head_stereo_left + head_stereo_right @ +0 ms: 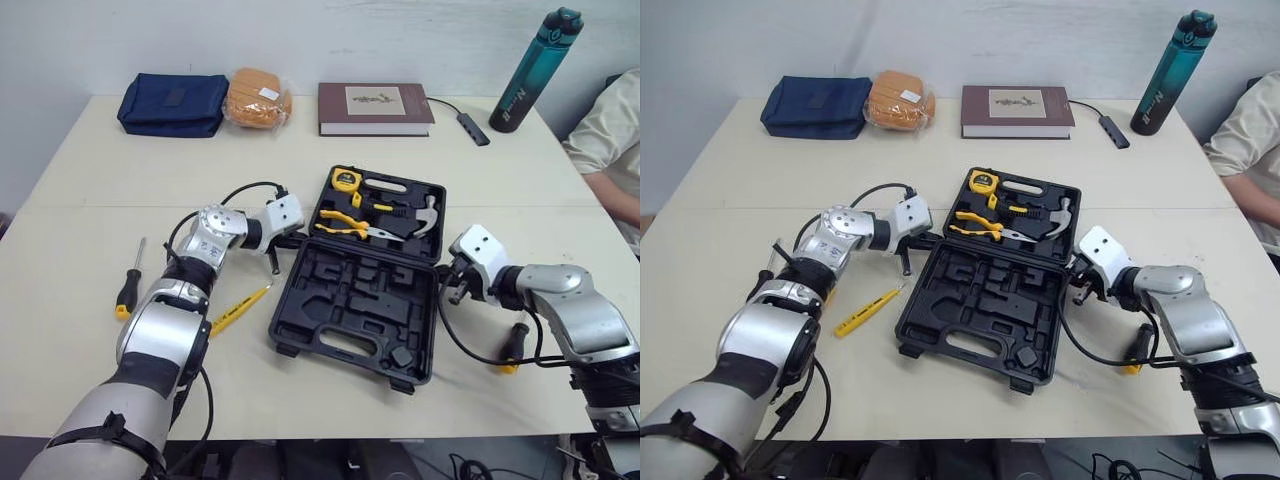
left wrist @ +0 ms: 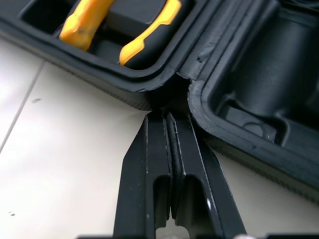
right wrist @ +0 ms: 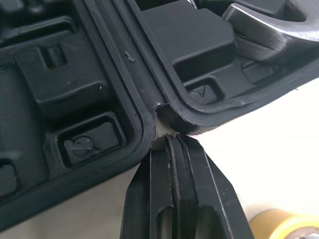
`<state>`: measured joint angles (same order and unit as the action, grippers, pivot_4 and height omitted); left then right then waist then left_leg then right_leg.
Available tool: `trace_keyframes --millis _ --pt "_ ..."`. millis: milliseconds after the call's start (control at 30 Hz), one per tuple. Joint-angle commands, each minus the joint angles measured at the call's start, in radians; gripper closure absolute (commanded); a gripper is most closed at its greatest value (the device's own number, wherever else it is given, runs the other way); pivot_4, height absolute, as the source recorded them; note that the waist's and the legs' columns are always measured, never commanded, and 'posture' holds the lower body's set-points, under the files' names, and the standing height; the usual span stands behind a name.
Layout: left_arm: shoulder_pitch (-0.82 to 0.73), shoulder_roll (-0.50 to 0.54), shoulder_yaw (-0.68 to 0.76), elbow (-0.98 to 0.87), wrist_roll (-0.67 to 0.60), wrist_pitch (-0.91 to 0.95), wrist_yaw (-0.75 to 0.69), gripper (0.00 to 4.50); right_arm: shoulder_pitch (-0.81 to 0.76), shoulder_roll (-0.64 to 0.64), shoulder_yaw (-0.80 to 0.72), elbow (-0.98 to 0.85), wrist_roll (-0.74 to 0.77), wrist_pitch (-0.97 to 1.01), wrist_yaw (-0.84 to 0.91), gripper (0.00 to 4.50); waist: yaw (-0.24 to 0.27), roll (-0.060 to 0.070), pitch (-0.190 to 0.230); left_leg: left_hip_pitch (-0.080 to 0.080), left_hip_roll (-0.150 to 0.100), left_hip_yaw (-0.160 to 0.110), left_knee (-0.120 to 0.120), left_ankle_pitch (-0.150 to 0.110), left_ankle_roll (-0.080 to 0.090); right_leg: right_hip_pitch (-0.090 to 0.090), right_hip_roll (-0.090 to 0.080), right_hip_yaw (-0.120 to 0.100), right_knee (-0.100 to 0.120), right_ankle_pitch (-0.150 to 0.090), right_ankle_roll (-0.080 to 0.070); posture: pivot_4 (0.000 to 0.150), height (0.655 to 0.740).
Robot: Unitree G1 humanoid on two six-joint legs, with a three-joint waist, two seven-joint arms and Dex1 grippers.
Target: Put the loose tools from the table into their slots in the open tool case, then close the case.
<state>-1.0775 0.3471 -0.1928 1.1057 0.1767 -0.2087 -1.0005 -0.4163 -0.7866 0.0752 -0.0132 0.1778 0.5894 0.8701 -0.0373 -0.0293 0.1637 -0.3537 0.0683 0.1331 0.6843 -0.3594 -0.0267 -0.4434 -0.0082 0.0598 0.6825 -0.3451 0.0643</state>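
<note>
Jaws closed and empty, left gripper (image 2: 167, 115) and right gripper (image 3: 172, 139) sit at the hinge ends of the open tool case (image 1: 350, 292), so the screwdriver (image 1: 128, 285) lying left of it wants slotting before any folding.

person (image 1: 612, 140) cut off by right picture edge, sleeve and forearm alone visible. black-and-yellow screwdriver (image 1: 512, 345): shaft hidden behind right forearm (image 1: 575, 310). pliers (image 2: 149, 27) handles cut off in left wrist view. hammer (image 3: 264, 27) head cut off in right wrist view; yellow object (image 3: 284, 224) there blurred, unidentifiable. book (image 1: 375, 107) cover print too small to read.
</note>
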Motion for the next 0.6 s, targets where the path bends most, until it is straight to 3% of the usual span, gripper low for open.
trace_keyframes --millis 33,367,600 --pt "0.09 -0.028 -0.042 -0.142 -0.029 0.032 -0.136 4.5 -0.004 -0.005 0.023 -0.063 0.018 -0.062 0.071 4.47 0.0 0.0 0.0 0.0 0.0 0.0 0.0 0.0 0.0 0.0 0.0 0.0 0.001 0.0 0.0 0.15 0.74" --pt "0.45 0.095 -0.039 -0.826 -0.154 0.334 -0.202 4.5 0.078 -0.011 0.013 -0.206 0.053 -0.069 0.148 4.47 -0.021 0.002 -0.001 0.001 0.003 -0.002 0.002 0.0 0.0 0.0 -0.002 0.001 0.007 -0.001 -0.002 0.15 0.74" --pt "0.58 0.18 -0.028 -1.063 -0.207 0.475 -0.229 4.5 0.095 -0.003 0.041 -0.252 0.042 -0.098 0.188 4.47 -0.024 0.002 -0.002 0.001 0.003 -0.002 0.003 0.0 0.0 0.0 -0.001 0.002 0.007 -0.002 -0.003 0.15 0.74"
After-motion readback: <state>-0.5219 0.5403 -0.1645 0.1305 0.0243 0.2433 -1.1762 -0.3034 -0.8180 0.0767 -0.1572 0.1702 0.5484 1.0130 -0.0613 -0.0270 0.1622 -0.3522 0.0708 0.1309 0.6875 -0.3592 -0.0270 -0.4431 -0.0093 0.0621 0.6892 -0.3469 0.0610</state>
